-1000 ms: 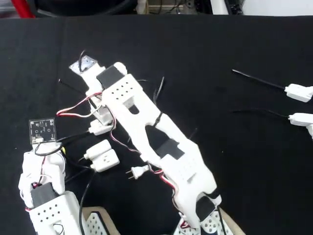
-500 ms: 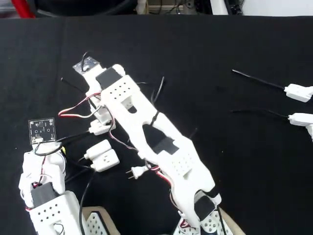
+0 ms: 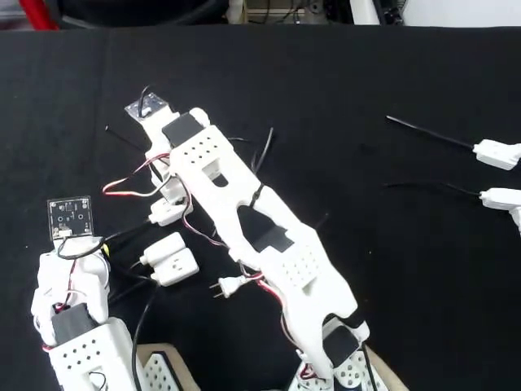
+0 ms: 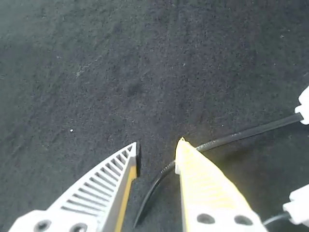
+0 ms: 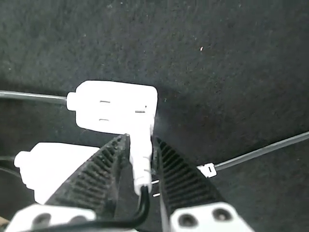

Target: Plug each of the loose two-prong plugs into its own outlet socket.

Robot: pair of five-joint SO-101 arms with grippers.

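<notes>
My right gripper (image 5: 140, 142) is shut on a white two-prong plug (image 5: 141, 159) whose black cable trails back between the fingers. The plug's far end touches the edge of a white outlet socket (image 5: 113, 106) with two slots; a second white block (image 5: 53, 162) lies beside it. In the high view this gripper (image 3: 168, 199) hangs just above the two outlet blocks (image 3: 171, 259). A loose two-prong plug (image 3: 230, 285) lies beside the right arm. My left gripper (image 4: 157, 147) is open over bare cloth, with a black cable (image 4: 231, 137) running under one finger.
The table is covered in black cloth (image 3: 342, 90). Two more white connectors (image 3: 498, 153) (image 3: 501, 198) with thin black cables lie at the right edge. The left arm (image 3: 72, 285) sits at the near left. Red and white wires loop off the right arm.
The right arm's wrist has drifted slightly to the right and away, carrying the held plug with it. The left arm, the outlets and the loose plug have not moved.
</notes>
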